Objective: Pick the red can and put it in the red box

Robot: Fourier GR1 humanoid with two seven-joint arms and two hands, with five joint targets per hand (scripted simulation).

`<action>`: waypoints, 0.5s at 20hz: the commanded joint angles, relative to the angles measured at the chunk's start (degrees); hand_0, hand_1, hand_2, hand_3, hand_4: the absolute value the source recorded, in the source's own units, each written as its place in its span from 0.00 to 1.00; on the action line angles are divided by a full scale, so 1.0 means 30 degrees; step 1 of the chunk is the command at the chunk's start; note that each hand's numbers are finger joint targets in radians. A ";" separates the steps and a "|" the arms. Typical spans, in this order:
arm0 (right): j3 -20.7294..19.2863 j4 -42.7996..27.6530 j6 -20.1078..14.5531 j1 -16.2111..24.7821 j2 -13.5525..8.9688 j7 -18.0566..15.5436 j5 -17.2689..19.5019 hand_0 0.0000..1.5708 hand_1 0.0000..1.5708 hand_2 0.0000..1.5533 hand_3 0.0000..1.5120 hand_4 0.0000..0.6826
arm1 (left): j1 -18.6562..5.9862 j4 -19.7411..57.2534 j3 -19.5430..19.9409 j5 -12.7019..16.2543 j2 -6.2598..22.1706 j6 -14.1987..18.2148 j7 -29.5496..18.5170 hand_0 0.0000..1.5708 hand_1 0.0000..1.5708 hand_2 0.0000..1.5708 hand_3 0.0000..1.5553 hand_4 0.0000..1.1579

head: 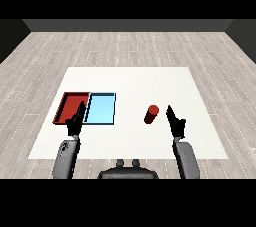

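The red can (151,114) stands upright on the white table (130,83), right of centre. My right hand (175,121) is just to the right of it, a small gap away, with straight fingers pointing forward and holding nothing. The red tray (65,106) lies at the left of the table with nothing in it that I can see. My left hand (75,122) hovers over the red tray's near right corner, its fingers straight and holding nothing.
A light blue tray (101,108) lies directly right of the red tray, touching it. Bare white table separates the blue tray from the can. Grey wooden floor surrounds the table.
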 commanded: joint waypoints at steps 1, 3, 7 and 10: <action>-0.0524 0.0002 0.0478 -0.0037 -0.0182 -0.0250 -0.0105 0.00 0.00 0.00 0.00 0.00 | 0.0024 0.0068 0.0329 0.0113 -0.0375 -0.0173 0.0177 0.00 0.00 0.00 0.00 0.00; -0.1257 -0.0099 0.1159 -0.0032 -0.0829 -0.0702 -0.0613 0.00 0.00 0.00 0.00 0.00 | 0.0149 0.0128 0.0301 0.0057 -0.0437 -0.0182 -0.0003 0.00 0.00 0.00 0.00 0.00; -0.1977 -0.1869 0.2819 -0.0747 -0.0736 -0.3686 -0.2950 0.00 0.00 0.00 0.00 0.00 | -0.0503 -0.1833 0.0904 0.1001 -0.0965 -0.0057 -0.3720 0.00 0.00 0.00 0.00 0.00; -0.2992 -0.0956 0.4027 -0.0659 -0.1432 -0.4922 -0.3942 0.00 0.00 0.00 0.00 0.00 | 0.0574 -0.1611 0.0937 0.1269 -0.0929 -0.0841 -0.5966 0.00 0.00 0.00 0.00 0.00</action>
